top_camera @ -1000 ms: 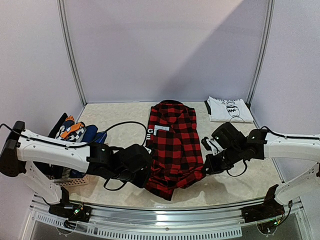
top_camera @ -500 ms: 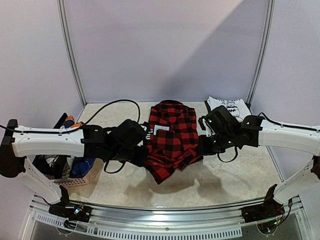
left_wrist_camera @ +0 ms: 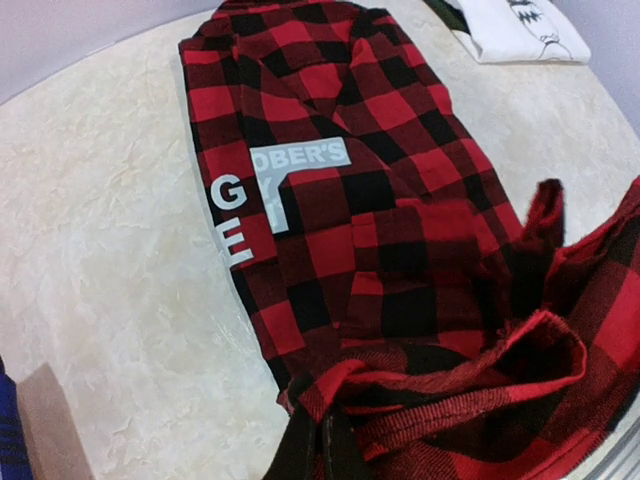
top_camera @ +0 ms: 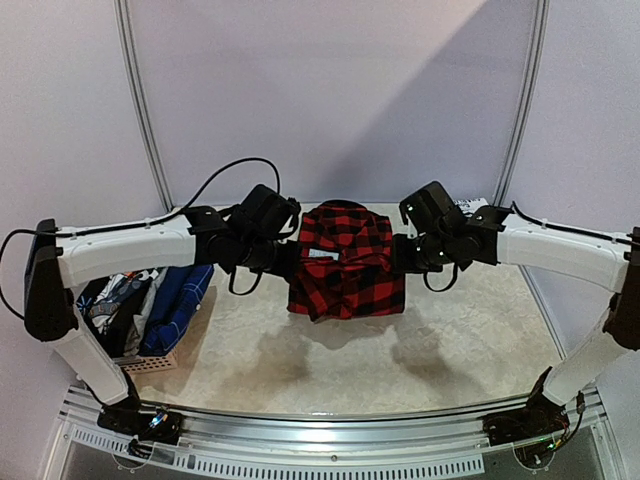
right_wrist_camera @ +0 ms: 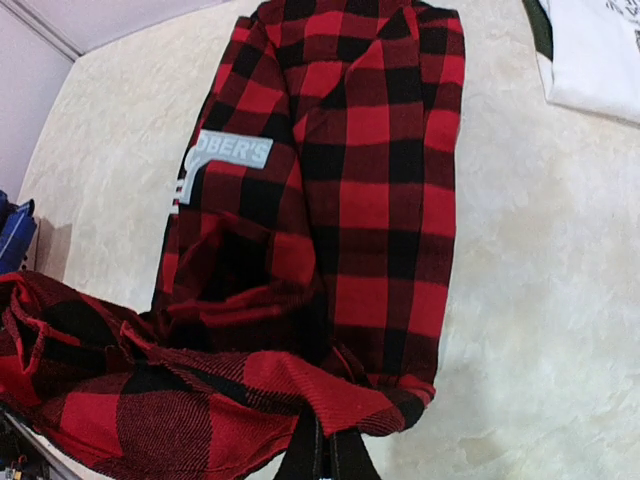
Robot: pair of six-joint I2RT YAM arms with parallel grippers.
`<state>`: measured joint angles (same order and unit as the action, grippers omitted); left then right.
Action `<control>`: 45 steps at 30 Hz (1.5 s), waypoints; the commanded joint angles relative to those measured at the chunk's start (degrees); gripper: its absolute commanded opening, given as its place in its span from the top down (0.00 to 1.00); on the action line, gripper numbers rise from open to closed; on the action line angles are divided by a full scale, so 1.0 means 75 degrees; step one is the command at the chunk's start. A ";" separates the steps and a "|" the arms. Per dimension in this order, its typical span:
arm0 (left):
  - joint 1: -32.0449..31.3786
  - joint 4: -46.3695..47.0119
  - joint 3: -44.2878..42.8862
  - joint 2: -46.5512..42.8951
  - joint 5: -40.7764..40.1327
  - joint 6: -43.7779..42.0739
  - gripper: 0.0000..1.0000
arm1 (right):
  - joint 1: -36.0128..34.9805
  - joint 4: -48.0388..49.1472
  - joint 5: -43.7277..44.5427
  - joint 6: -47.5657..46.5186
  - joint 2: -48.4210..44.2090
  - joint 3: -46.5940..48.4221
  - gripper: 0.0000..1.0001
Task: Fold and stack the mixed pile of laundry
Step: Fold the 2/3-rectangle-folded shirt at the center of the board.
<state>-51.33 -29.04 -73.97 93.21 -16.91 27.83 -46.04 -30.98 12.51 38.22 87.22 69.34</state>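
The red-black plaid shirt [top_camera: 345, 262] lies mid-table, its collar toward the back, with white lettering [left_wrist_camera: 285, 175] on one sleeve. Its near hem is raised and doubled back over the rest. My left gripper [top_camera: 290, 262] is shut on the hem's left corner [left_wrist_camera: 325, 440]. My right gripper [top_camera: 402, 262] is shut on the right corner [right_wrist_camera: 335, 450]. A folded white T-shirt with a dark print [right_wrist_camera: 600, 55] sits at the back right, partly hidden behind the right arm in the top view. The rest of the laundry pile [top_camera: 170, 300], blue and patterned pieces, fills a basket at the left.
The pinkish woven basket [top_camera: 150, 365] stands at the table's left edge under the left arm. Metal posts [top_camera: 140, 100] and pale walls close the back and sides. A metal rail [top_camera: 320, 440] runs along the near edge.
Both grippers have lifted the plaid shirt's near hem and carried it up and toward the back, folding the lower half over the upper half. The arms now reach farther over the table.
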 commanded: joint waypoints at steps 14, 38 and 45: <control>0.1475 -0.0379 -0.2228 0.2531 0.0647 -0.0659 1.00 | 0.1674 0.0758 -0.1018 -0.1083 0.2995 0.2262 1.00; 0.2074 0.0015 -0.3057 0.4384 0.1004 -0.0941 1.00 | 0.2271 0.0750 -0.1879 -0.1142 0.5224 0.3596 0.99; 0.2075 0.0261 -0.2981 0.4363 0.0858 -0.1018 0.88 | 0.2331 0.0777 -0.1925 -0.1076 0.5201 0.3665 0.84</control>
<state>-36.67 -29.17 -95.70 125.62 -9.69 21.06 -29.32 -25.61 -1.39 29.69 125.16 95.20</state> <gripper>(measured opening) 0.083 0.124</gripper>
